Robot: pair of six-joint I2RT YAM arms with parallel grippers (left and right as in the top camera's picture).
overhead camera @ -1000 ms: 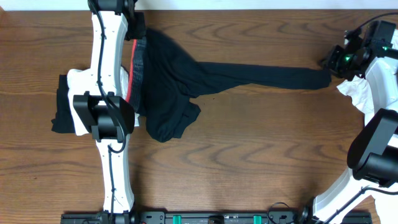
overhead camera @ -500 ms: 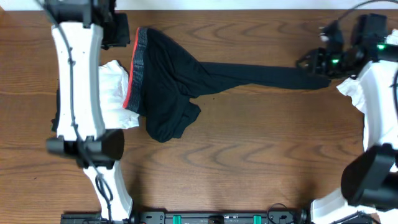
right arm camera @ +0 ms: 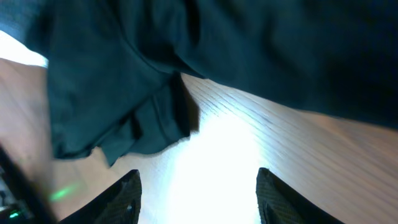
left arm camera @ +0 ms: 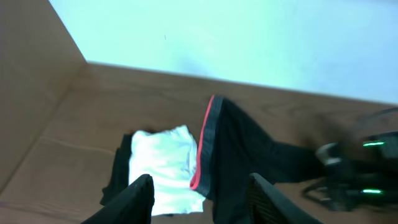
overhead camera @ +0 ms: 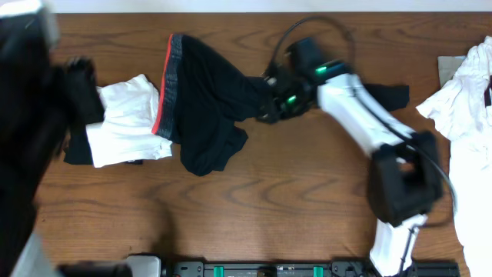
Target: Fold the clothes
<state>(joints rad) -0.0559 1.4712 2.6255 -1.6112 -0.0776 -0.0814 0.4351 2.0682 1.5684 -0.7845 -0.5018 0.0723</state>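
The black trousers lie across the middle of the table, not yet folded. The waistband is at the left, one leg is stretched to the right and the other is bunched. Beside them a white garment looks already folded, on top of a black garment. A loose white garment waits at the right edge. The right gripper hovers over the trousers with jaws apart, empty. The left gripper is high up, also released. Most of the work is left, I judge.

black trousers, white garment, brown table
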